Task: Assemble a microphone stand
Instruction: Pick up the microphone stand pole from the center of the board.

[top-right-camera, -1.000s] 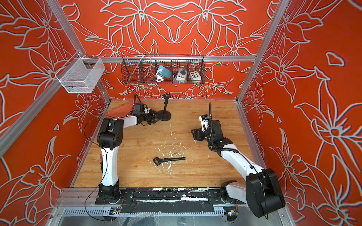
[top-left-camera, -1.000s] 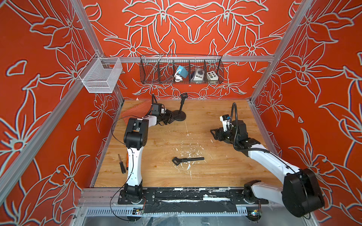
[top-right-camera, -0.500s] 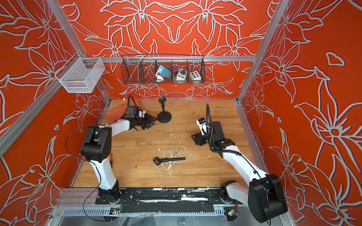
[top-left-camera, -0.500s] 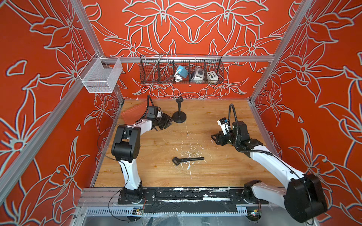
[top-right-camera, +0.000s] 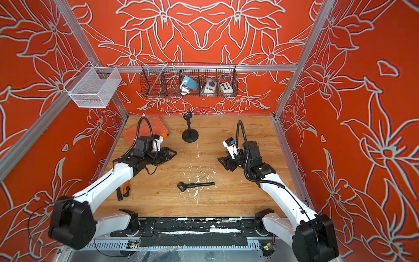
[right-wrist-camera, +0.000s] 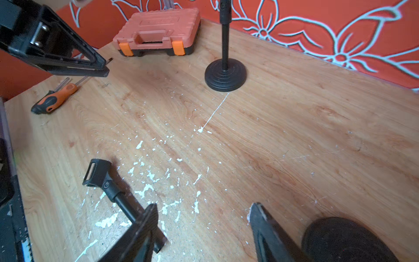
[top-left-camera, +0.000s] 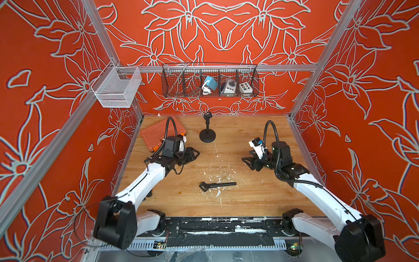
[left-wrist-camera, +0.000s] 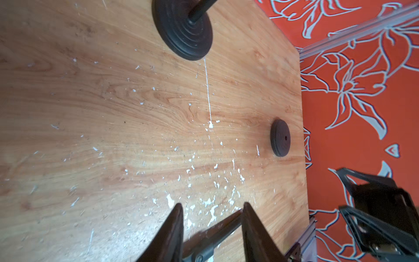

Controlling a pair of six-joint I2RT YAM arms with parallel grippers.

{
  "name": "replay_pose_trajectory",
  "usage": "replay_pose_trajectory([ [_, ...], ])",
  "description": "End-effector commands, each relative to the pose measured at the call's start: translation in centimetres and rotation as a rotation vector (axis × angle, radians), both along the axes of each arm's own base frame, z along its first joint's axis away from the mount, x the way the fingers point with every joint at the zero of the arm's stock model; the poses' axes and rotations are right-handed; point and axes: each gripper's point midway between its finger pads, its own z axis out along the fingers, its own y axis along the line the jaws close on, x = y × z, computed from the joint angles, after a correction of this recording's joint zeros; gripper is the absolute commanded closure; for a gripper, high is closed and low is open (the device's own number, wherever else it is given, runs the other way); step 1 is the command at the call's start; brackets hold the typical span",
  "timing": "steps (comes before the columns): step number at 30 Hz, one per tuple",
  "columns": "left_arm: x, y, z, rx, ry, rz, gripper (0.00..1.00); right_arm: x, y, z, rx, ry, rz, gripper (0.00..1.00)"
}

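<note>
Left claw (top-left-camera: 193, 154) withdrawn from black round-base microphone stand (top-left-camera: 207, 136); jaws apart, empty. Right claw (top-left-camera: 247, 163) also apart, empty. Black clip-ended rod (top-left-camera: 217, 185) lies flat, well apart from stand, robot-side. Likely light and stiff: grip mid-shaft.

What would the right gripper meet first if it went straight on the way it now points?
Probably the bare wooden table, in the white-flecked patch: the right gripper tilts downward, aimed between the clip pole and the black disc. Depth is uncertain.

Scuffed wood-grain tabletop (right-wrist-camera: 294, 136) — matt black ridged stand base (right-wrist-camera: 225, 76), ribbed orange plastic case (right-wrist-camera: 158, 22), wire-metal basket (top-left-camera: 169, 81)
</note>
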Motion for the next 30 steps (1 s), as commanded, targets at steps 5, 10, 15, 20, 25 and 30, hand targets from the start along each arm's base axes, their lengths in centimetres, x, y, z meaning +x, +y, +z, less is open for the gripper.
replay_pose_trajectory([
  [5, -4.7, 1.0, -1.1, 0.083, -0.117, -0.007, 0.6, -4.0, 5.1, -2.9, -0.164, 0.006, 0.313, 0.32],
  [10, -6.6, 1.0, -1.7, 0.067, -0.148, -0.023, 0.6, -5.6, 7.9, -4.8, -0.25, 0.005, 0.461, 0.35],
  [15, -7.5, 1.7, -2.4, 0.052, -0.154, 0.013, 0.59, -6.7, 9.6, -6.4, -0.371, -0.005, 0.587, 0.37],
  [20, -8.3, 1.7, -2.7, 0.032, -0.18, 0.002, 0.58, -7.8, 11.3, -8.4, -0.472, -0.037, 0.716, 0.38],
  [25, -9.0, 1.4, -2.8, 0.022, -0.214, -0.038, 0.58, -8.0, 12.4, -9.9, -0.53, -0.031, 0.757, 0.39],
  [30, -9.6, 1.0, -3.3, 0.001, -0.21, -0.063, 0.58, -8.2, 13.7, -11.2, -0.55, -0.011, 0.785, 0.39],
])
